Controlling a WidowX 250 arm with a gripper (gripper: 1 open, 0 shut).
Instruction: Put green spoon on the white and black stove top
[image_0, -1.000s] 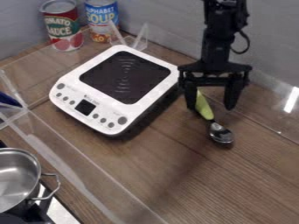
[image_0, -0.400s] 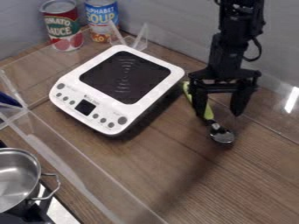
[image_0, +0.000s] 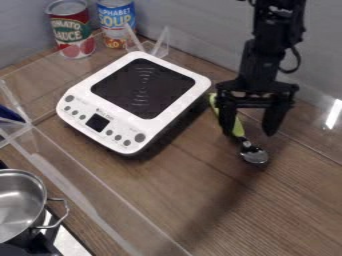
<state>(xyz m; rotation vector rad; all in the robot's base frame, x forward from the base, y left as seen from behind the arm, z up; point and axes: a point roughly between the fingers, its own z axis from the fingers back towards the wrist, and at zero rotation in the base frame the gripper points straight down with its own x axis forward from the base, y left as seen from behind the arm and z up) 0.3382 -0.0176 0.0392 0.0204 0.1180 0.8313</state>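
The green spoon (image_0: 239, 134) lies on the wooden table just right of the stove, its yellow-green handle pointing away and its silver bowl (image_0: 251, 154) nearest the camera. My gripper (image_0: 251, 124) points straight down over it, open, with one finger on each side of the handle. Nothing is held. The white and black stove top (image_0: 135, 92) sits to the left, its black ringed surface bare and its button panel facing the front left.
Two cans (image_0: 71, 28) stand at the back left behind the stove. A metal pot (image_0: 16, 200) sits at the front left corner. A clear plastic wall (image_0: 160, 40) runs between the stove and the pot.
My gripper has shifted slightly right and lower, so its fingers now straddle the spoon's handle. The spoon and stove have not moved.
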